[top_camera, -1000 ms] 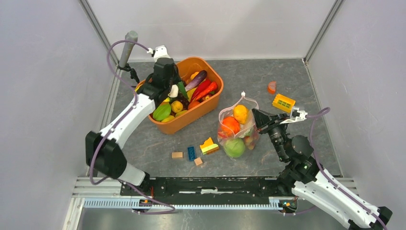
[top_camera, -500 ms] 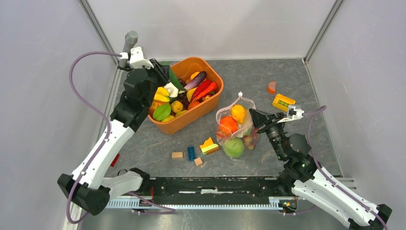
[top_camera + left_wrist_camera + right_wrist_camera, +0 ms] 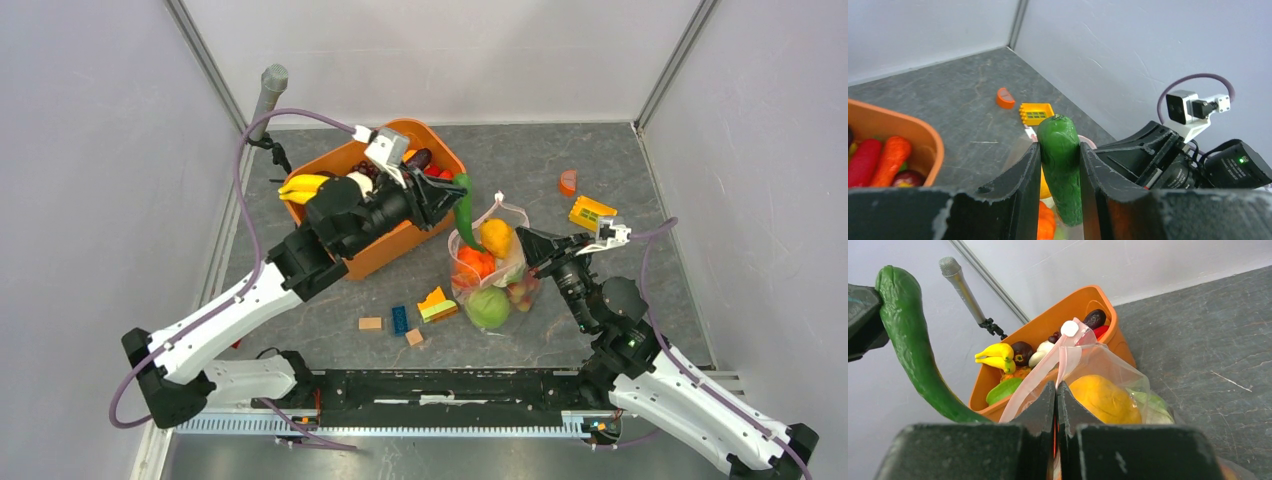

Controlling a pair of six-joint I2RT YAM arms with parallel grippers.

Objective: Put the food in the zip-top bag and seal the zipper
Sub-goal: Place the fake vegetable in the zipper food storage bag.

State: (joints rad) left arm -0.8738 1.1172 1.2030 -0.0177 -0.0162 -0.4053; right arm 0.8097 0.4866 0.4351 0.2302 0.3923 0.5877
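green cucumber [image 3: 464,207], carried rightward out of the orange tub [image 3: 385,250], is now held at the mouth of the zip-top bag [image 3: 516,292] right of the tub, clamped in the left gripper [image 3: 447,197]. the bag's mouth edge is pinched by the right gripper [image 3: 527,242]; insertion is judged next.

1. No txt, labels, brand names, nos. or signs could be read in the top, left wrist or right wrist views.
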